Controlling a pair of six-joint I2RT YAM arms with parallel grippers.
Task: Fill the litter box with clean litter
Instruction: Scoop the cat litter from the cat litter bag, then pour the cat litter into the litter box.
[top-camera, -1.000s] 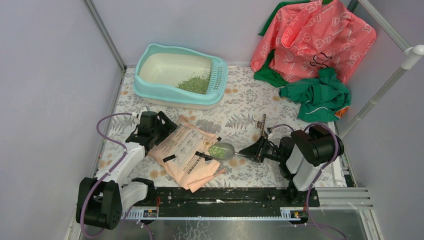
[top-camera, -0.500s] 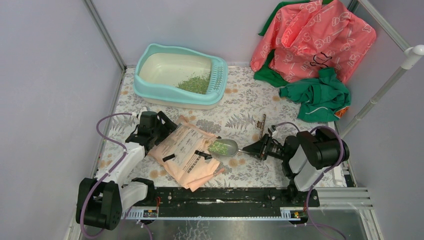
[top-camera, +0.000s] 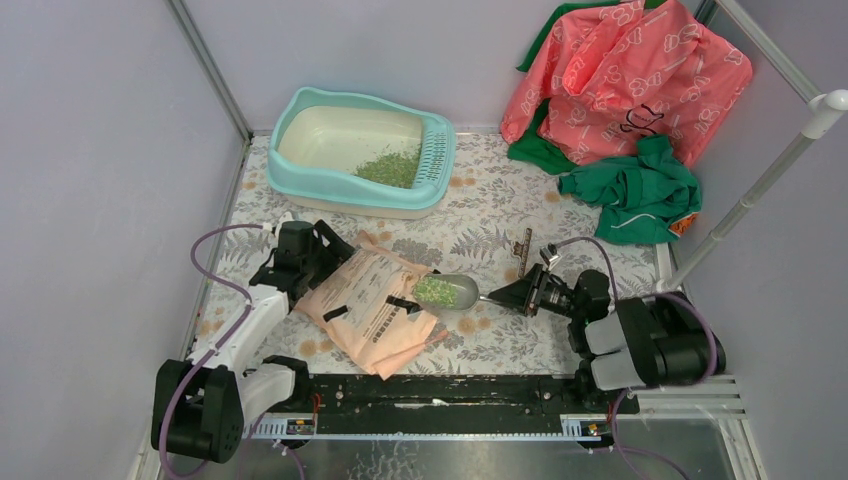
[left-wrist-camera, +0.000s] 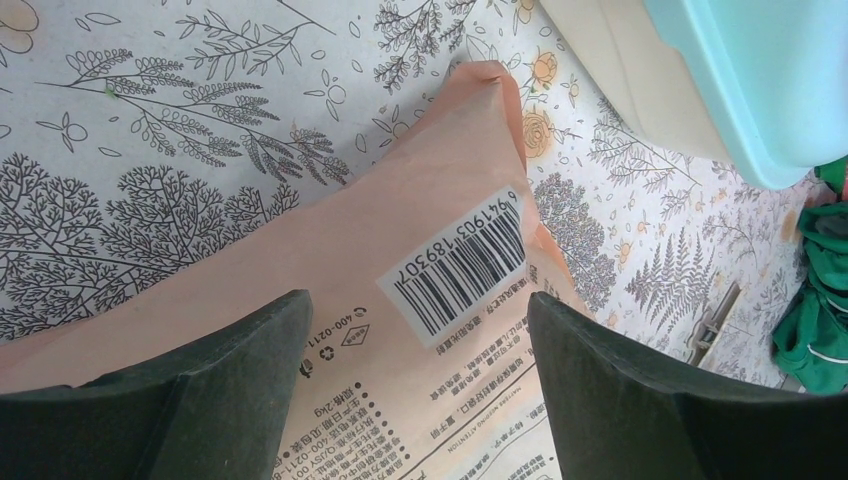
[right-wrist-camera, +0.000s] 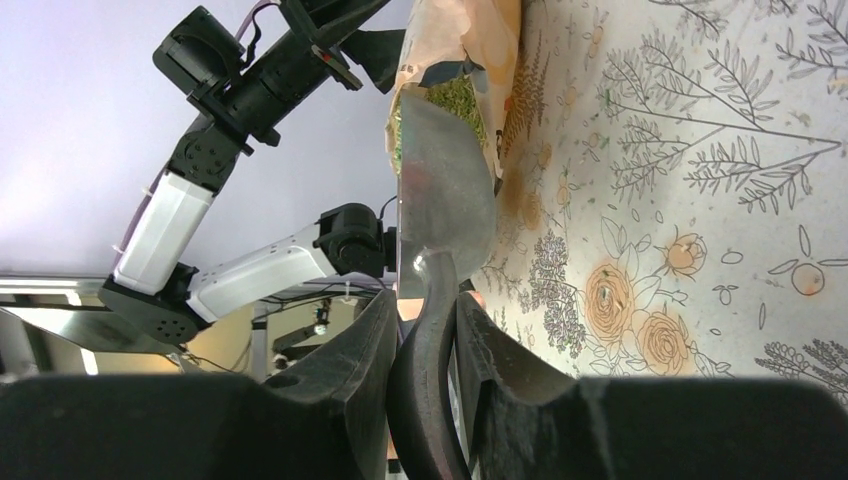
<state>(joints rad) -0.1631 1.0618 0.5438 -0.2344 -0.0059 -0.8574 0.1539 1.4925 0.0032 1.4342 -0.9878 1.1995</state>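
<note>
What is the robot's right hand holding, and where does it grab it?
The grey scoop, loaded with clean litter. The right gripper pinches it by its handle.

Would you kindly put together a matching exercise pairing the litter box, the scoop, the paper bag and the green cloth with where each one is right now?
Things:
1. litter box
2. scoop
3. paper bag
4. green cloth

Places or states:
A. crumpled at the far right
B. held in the jaws of the right gripper, loaded with clean litter
C. lying flat at the near left
D. at the far left, with a small green heap at one end

Pairs: 1-D, 2-B, 3-C, 4-A
</note>
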